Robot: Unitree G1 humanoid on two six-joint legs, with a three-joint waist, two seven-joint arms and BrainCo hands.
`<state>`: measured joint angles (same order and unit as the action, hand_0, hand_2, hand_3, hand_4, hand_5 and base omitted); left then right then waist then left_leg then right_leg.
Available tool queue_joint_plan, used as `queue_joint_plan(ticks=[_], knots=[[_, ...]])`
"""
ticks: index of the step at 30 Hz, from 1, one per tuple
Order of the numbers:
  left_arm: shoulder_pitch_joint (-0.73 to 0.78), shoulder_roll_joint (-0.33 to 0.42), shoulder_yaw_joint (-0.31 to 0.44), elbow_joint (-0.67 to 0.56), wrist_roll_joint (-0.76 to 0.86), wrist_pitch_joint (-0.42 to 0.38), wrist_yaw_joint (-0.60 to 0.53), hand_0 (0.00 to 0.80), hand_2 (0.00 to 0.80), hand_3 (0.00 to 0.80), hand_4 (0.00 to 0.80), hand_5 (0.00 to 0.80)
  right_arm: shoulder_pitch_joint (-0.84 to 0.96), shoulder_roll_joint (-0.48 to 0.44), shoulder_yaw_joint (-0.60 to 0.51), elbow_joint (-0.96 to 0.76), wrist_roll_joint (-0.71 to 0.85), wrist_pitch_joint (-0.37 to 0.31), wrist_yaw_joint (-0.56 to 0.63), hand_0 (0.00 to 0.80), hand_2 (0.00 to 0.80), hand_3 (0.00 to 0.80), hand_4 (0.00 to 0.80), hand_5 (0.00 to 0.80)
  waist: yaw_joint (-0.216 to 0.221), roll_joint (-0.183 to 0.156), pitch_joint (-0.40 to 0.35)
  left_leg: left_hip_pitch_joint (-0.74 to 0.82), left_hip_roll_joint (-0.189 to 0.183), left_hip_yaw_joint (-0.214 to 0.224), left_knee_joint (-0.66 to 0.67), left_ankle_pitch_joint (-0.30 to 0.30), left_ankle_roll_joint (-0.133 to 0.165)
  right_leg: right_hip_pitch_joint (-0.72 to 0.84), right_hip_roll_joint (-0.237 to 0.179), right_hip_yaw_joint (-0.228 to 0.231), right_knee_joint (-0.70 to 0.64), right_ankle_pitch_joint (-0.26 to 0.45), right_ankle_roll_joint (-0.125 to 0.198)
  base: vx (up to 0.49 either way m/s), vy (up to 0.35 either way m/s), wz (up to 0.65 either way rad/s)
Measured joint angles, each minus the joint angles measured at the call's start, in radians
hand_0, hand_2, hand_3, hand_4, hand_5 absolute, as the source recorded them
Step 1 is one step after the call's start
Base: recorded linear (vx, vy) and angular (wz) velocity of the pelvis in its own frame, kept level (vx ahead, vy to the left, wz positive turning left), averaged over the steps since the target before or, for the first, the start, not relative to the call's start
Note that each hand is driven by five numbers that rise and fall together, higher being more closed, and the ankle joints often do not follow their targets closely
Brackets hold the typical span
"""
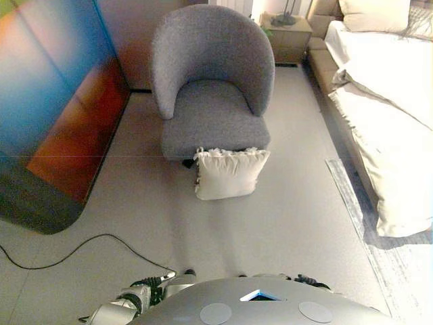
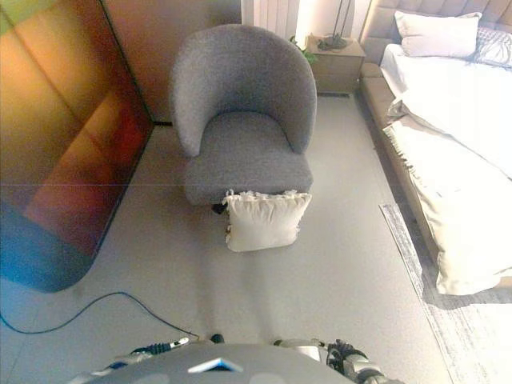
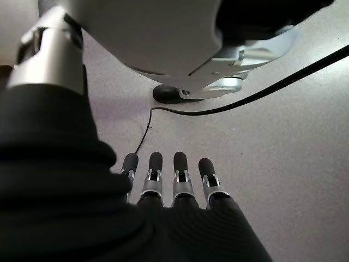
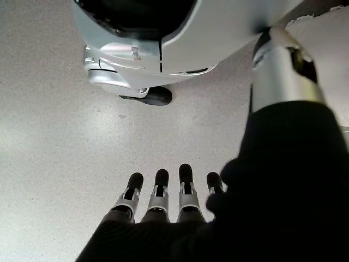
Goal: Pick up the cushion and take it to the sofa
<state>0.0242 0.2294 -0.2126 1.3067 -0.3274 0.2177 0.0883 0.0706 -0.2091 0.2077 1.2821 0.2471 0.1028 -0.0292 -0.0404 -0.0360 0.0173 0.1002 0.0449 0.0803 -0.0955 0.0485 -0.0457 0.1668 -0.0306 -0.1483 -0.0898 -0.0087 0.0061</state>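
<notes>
While the cream cushion stands on the floor, leaning against the front of the grey armchair, and the left hand and right hand hang empty with fingers straight, it is best approached squarely and grasped from both sides.

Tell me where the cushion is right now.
The cushion stands on the floor in the middle of the eye views, leaning against the front of the grey armchair, left of the bed.

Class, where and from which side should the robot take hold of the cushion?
Probably the frilled top edge of the cushion, reached from above and in front: it stands upright on the floor, leaning against the armchair, which blocks the back.
</notes>
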Motion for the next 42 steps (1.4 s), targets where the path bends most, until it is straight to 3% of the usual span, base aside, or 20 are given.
queue_joint_plan(ticks=[11, 14, 16, 19, 21, 23, 26, 29, 31, 34, 37, 40, 41, 42], knots=[[-0.003, 0.001, 0.0, 0.001, 0.0, 0.005, 0.01, 0.0, 0.0, 0.0, 0.0, 0.0, -0.006, 0.001, 0.002, 0.002, 0.001, -0.001, -0.001, 0.0, 0.0, 0.0, 0.0, 0.0, 0.001, 0.001, 0.008, -0.004, 0.003, -0.004, 0.0, -0.003, 0.005, -0.003, 0.004, 0.0, -0.002, -0.001, -0.002, 0.001, -0.093, 0.01], [-0.004, -0.004, 0.0, 0.002, -0.002, 0.005, 0.046, 0.0, 0.0, 0.0, 0.0, 0.0, -0.008, 0.002, 0.005, 0.0, 0.001, -0.001, -0.003, 0.0, 0.0, 0.0, 0.0, 0.0, 0.001, 0.004, 0.01, -0.009, 0.007, -0.005, 0.009, 0.004, -0.006, -0.006, 0.01, 0.002, -0.001, -0.003, -0.005, -0.03, -0.163, 0.01], [-0.007, -0.006, 0.001, 0.012, -0.005, 0.004, 0.072, 0.0, 0.0, 0.0, 0.0, 0.0, -0.018, 0.004, 0.01, 0.001, 0.001, -0.001, -0.004, 0.0, 0.0, 0.0, 0.0, 0.0, 0.002, 0.004, 0.013, -0.038, 0.012, -0.004, 0.058, -0.001, -0.016, -0.02, 0.014, 0.002, 0.001, -0.011, -0.005, -0.079, -0.181, 0.04], [-0.042, -0.011, 0.052, 0.019, -0.014, -0.01, 0.087, 0.0, 0.0, 0.0, 0.0, 0.0, -0.07, 0.01, 0.022, 0.017, 0.001, 0.003, -0.013, 0.0, 0.0, 0.0, 0.0, 0.0, 0.006, -0.004, 0.067, -0.155, 0.021, 0.001, 0.253, -0.002, -0.045, -0.066, 0.021, 0.029, 0.047, -0.024, -0.043, -0.041, -0.149, 0.03], [-0.054, -0.009, 0.079, 0.021, -0.023, -0.01, 0.082, 0.0, 0.0, 0.0, 0.0, 0.0, -0.095, 0.005, 0.022, 0.017, 0.001, 0.003, -0.019, 0.0, 0.0, 0.0, 0.0, 0.0, 0.014, -0.008, 0.103, -0.198, 0.024, 0.0, 0.343, 0.034, -0.065, -0.069, 0.014, 0.036, 0.067, -0.026, -0.064, 0.042, -0.07, -0.07], [-0.061, -0.018, 0.083, 0.021, -0.043, -0.01, 0.079, 0.0, 0.0, 0.0, 0.0, 0.0, -0.104, 0.003, 0.023, 0.026, 0.002, 0.003, -0.024, 0.0, 0.0, 0.0, 0.0, 0.0, 0.034, 0.003, 0.132, -0.235, 0.017, 0.001, 0.432, 0.03, -0.057, -0.057, 0.012, 0.043, 0.069, -0.021, -0.084, 0.125, 0.01, -0.15], [-0.045, -0.027, 0.08, 0.043, -0.048, -0.018, 0.082, 0.0, 0.0, 0.0, 0.0, 0.0, -0.107, 0.002, 0.021, 0.032, 0.01, 0.0, -0.025, 0.0, 0.0, 0.0, 0.0, 0.0, 0.043, 0.014, 0.138, -0.236, -0.013, 0.013, 0.363, 0.027, -0.062, -0.058, 0.013, 0.047, 0.077, -0.023, -0.098, 0.266, 0.047, -0.05], [-0.044, -0.037, 0.07, 0.048, -0.048, -0.03, 0.082, 0.0, 0.0, 0.0, 0.0, 0.0, -0.109, -0.005, 0.017, 0.034, 0.01, -0.001, -0.027, 0.0, 0.0, 0.0, 0.0, 0.0, 0.057, 0.036, 0.153, -0.227, -0.034, 0.025, 0.149, 0.032, -0.065, -0.053, 0.047, 0.061, 0.062, -0.017, -0.111, 0.407, 0.05, 0.16], [-0.037, -0.046, 0.055, 0.048, -0.048, -0.034, 0.077, 0.0, 0.0, 0.0, 0.0, 0.0, -0.115, -0.005, 0.007, 0.036, 0.01, -0.001, -0.035, 0.0, 0.0, 0.0, 0.0, 0.0, 0.063, 0.052, 0.168, -0.215, -0.046, 0.014, 0.013, 0.032, -0.066, -0.026, 0.078, 0.107, 0.05, -0.019, -0.116, 0.507, 0.055, 0.1], [-0.017, -0.063, 0.057, 0.052, -0.048, -0.036, 0.06, 0.0, 0.0, 0.0, 0.0, 0.0, -0.126, -0.016, 0.001, 0.05, 0.01, -0.001, -0.042, 0.0, 0.0, 0.0, 0.0, 0.0, 0.115, 0.079, 0.188, -0.22, -0.028, -0.006, -0.002, 0.032, -0.067, 0.025, 0.107, 0.194, 0.04, -0.032, -0.122, 0.53, 0.074, -0.51], [-0.006, -0.062, 0.056, 0.054, -0.038, -0.038, 0.046, 0.0, 0.0, 0.0, 0.0, 0.0, -0.127, -0.014, 0.0, 0.059, 0.019, 0.001, -0.046, 0.0, 0.0, 0.0, 0.0, 0.0, 0.116, 0.083, 0.189, -0.269, 0.004, -0.032, 0.0, 0.032, -0.067, 0.054, 0.127, 0.223, 0.058, -0.081, -0.117, 0.609, 0.14, -0.26], [-0.009, -0.061, 0.057, 0.054, -0.038, -0.039, 0.023, 0.0, 0.0, 0.0, 0.0, 0.0, -0.121, -0.011, -0.004, 0.079, 0.048, 0.011, -0.053, 0.0, 0.0, 0.0, 0.0, 0.0, 0.133, 0.08, 0.191, -0.308, 0.012, -0.046, 0.004, 0.031, -0.066, 0.087, 0.108, 0.262, 0.094, -0.165, -0.087, 0.692, 0.236, -0.4], [-0.009, -0.058, 0.059, 0.054, -0.039, -0.038, 0.015, 0.0, 0.0, 0.0, 0.0, 0.0, -0.115, -0.009, -0.006, 0.092, 0.062, 0.011, -0.056, 0.0, 0.0, 0.0, 0.0, 0.0, 0.137, 0.078, 0.189, -0.308, 0.014, -0.046, 0.02, 0.029, -0.059, 0.105, 0.087, 0.274, 0.107, -0.207, -0.07, 0.821, 0.27, -0.51], [-0.012, -0.049, 0.065, 0.052, -0.04, -0.037, 0.011, 0.0, 0.0, 0.0, 0.0, 0.0, -0.107, 0.004, -0.006, 0.104, 0.068, 0.01, -0.063, 0.0, 0.0, 0.0, 0.0, 0.0, 0.138, 0.053, 0.18, -0.312, -0.017, -0.019, 0.075, 0.075, -0.034, 0.121, 0.041, 0.28, 0.122, -0.25, -0.057, 0.875, 0.263, -0.53]])
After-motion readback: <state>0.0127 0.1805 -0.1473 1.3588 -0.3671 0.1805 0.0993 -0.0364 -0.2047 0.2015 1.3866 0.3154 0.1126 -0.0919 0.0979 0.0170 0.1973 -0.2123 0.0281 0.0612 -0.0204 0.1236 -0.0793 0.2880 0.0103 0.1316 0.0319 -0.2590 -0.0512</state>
